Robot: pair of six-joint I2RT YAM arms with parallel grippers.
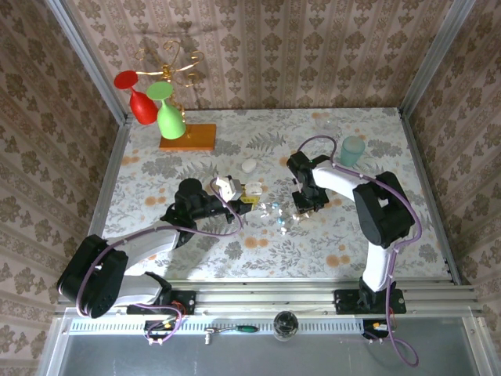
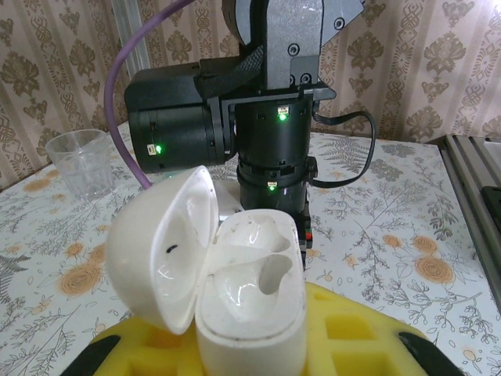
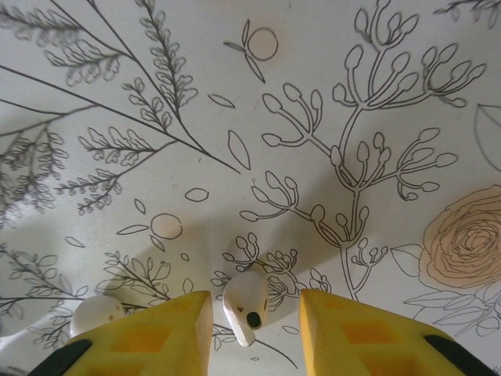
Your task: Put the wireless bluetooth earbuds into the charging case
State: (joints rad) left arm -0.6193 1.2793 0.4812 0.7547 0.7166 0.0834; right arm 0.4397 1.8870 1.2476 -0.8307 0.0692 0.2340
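My left gripper [image 2: 250, 364] is shut on the charging case [image 2: 250, 301], which stands upright between its yellow fingers [image 2: 352, 329]. The case's lid [image 2: 160, 251] is swung open to the left, and both wells are empty. From above, the left gripper [image 1: 235, 192] and the case [image 1: 227, 186] sit left of the table's centre. My right gripper [image 3: 254, 329] hangs low over the table with its jaws apart. One earbud [image 3: 246, 301] lies on the cloth between them, close to the left finger, with a clear gap to the right finger. A second earbud [image 3: 95, 312] lies just left of the left finger.
The right arm's wrist [image 2: 274, 141] stands right behind the open case. A clear plastic cup [image 2: 78, 160] is at the back left of it. A teal cup [image 1: 352, 150], a white round item [image 1: 249, 166] and a stand with red and green glasses [image 1: 168, 117] sit further back.
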